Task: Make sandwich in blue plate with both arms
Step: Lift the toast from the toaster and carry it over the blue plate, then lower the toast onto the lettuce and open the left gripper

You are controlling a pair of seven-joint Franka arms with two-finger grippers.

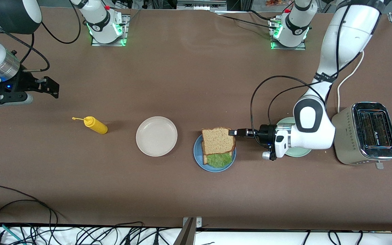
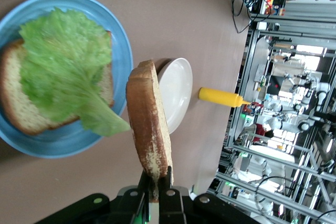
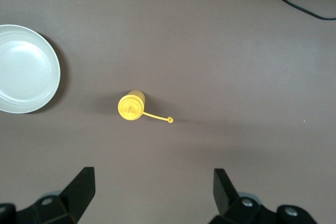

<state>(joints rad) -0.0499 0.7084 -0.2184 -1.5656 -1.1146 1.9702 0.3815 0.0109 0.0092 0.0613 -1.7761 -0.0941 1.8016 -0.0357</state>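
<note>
The blue plate holds one brown bread slice with a green lettuce leaf on it. My left gripper is shut on the edge of the second bread slice and holds it over the plate, above the lettuce. In the left wrist view the held slice stands edge-on in the gripper, beside the lettuce and the plate. My right gripper is open and empty, up over the right arm's end of the table; it also shows in the right wrist view.
A cream-white plate sits beside the blue plate toward the right arm's end. A yellow squeeze bottle lies past it. A mint-green plate lies under the left arm. A steel toaster stands at the left arm's end.
</note>
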